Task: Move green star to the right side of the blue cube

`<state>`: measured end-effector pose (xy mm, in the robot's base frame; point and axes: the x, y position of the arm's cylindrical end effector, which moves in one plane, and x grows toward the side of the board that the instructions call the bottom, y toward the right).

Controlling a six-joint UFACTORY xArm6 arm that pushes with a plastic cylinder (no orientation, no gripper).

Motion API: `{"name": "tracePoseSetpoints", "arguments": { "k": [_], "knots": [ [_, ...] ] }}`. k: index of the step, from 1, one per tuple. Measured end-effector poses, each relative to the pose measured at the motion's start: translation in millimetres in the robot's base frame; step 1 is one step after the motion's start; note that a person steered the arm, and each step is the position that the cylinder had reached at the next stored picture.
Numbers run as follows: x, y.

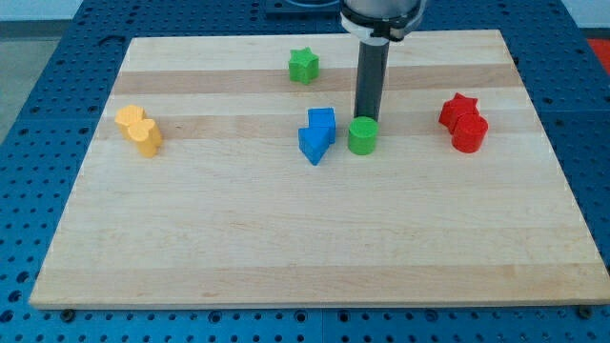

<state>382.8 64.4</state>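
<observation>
My tip ends a bare rod, so there is nothing to spread or pinch; it can only push, and right now it stands just at 12 o'clock of a green cylinder, close enough that I cannot tell whether they touch. That cylinder is not the target. The green star sits well apart, near the top edge of the wooden board, at about 11 o'clock from the blue cube.

The blue cube sits at mid-board, touching or nearly touching a second blue block at its 7 o'clock whose shape I cannot make out. The green cylinder occupies the spot at 3 o'clock of the cube, exactly where the star should end.

To do this well, I judge the tip should leave the cylinder, travel to 10 o'clock of the star, and push it toward 4 o'clock, keeping contact through the star's middle so it does not spin off. The line should pass at 12 to 1 o'clock of the cube without nudging it. The cylinder is the risk: the star may shove it aside, or stop against it.

The yellow blocks at 9 o'clock and the red blocks at 3 o'clock lie well clear.
</observation>
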Motion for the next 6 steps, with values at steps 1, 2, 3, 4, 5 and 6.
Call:
{"name": "tracePoseSetpoints", "arguments": {
  "k": [1,2,3,4,5,6],
  "knots": [
    [-32,0],
    [-106,4],
    [-164,-6],
    [-184,-55],
    [-168,-93],
    [-141,-94]
  ]
}}
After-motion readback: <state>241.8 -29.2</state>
